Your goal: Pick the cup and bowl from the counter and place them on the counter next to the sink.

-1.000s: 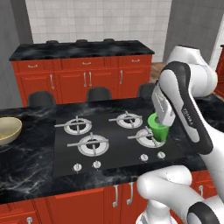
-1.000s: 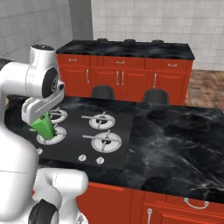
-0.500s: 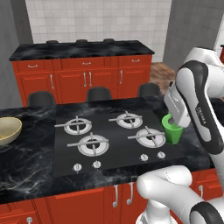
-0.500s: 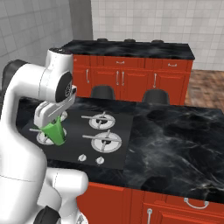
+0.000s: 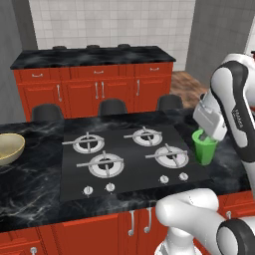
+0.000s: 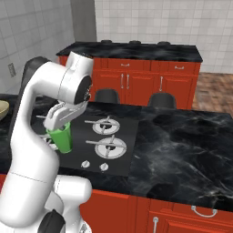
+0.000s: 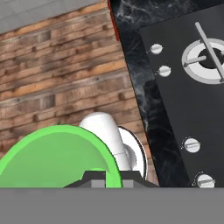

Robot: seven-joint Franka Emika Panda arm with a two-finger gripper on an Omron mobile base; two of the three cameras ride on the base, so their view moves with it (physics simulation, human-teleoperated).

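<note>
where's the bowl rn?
The bowl sits on the counter at the far left edge of the left base view, left of the stove.

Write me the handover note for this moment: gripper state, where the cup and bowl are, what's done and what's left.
Gripper: shut on the cup, holding it by the rim, lifted above the right edge of the stove.
Bowl: on the counter at the far left, untouched.
Sink: none visible from here, so the drop spot has yet to be found.
Done: cup picked up.
Left: carry the cup to the counter beside the sink and set it down, then come back for the bowl and do the same.
</note>
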